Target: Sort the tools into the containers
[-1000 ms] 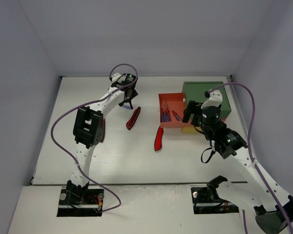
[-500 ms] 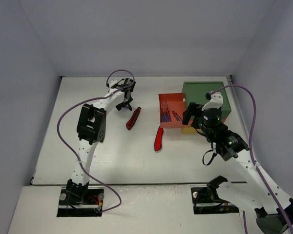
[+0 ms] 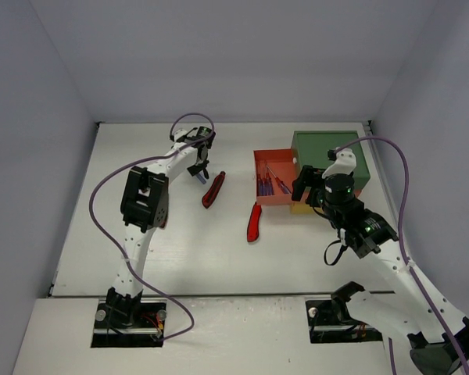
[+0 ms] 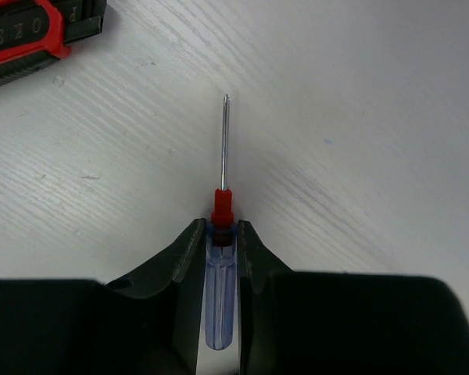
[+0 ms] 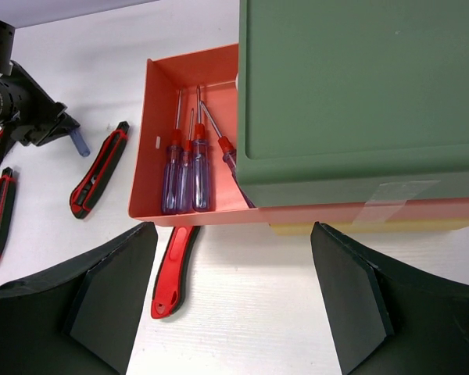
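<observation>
At the near edge of the table [image 3: 180,258], the right arm rises from its base and bends left. Its wrist is held high before the stacked unit. The right gripper [image 5: 233,244] is spread wide, its two dark fingers [image 5: 113,301] well apart and holding nothing.

Just beyond them a red utility knife [image 5: 174,269] lies on the table, its far end under the front lip of the pulled-out red-orange drawer [image 5: 151,141]. A strip of clear tape [image 5: 391,205] on the unit's front bears no writing that can be read. Four screwdrivers [image 5: 184,176] with blue handles and red collars lie side by side in the drawer. The green layer [image 5: 359,94] sits above it, and a sliver of the yellow layer [image 5: 359,227] shows below.

Farther left, the left arm stands up to its elbow, then stretches away across the table. The left gripper [image 4: 220,234] is pressed against the table, pinching a blue-handled screwdriver [image 4: 220,205] by its handle, the bare shaft pointing forward. Just beside it lies a second utility knife [image 4: 31,35]. Its black body carries pale capitals that seem to include "OES", cut off by the frame.
</observation>
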